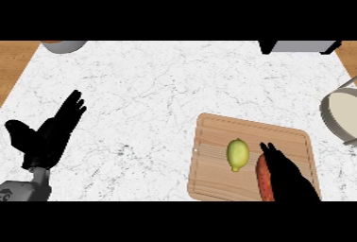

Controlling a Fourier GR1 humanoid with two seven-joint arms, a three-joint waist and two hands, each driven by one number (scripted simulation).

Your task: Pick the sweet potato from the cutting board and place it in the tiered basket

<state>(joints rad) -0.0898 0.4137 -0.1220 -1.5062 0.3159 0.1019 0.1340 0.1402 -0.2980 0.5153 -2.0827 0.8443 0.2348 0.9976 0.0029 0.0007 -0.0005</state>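
Probably a kitchen: marble counter (153,85), wooden cutting board (216,142), lemon (238,153).

A white marbled counter (153,85) carries a wooden cutting board (216,142) near its lower right. A grey pot (64,46) sits at the top left edge, a grey object (300,46) at the top right, and a round basket (342,118) at the right edge.

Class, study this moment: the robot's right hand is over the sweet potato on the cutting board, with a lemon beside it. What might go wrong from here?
1. The lemon lies close beside the sweet potato; the right hand may knock it as its fingers close.
2. The hand hides much of the sweet potato, so the grasp could land off-centre.
3. The sweet potato lies near the cutting board's front edge and might be nudged off.
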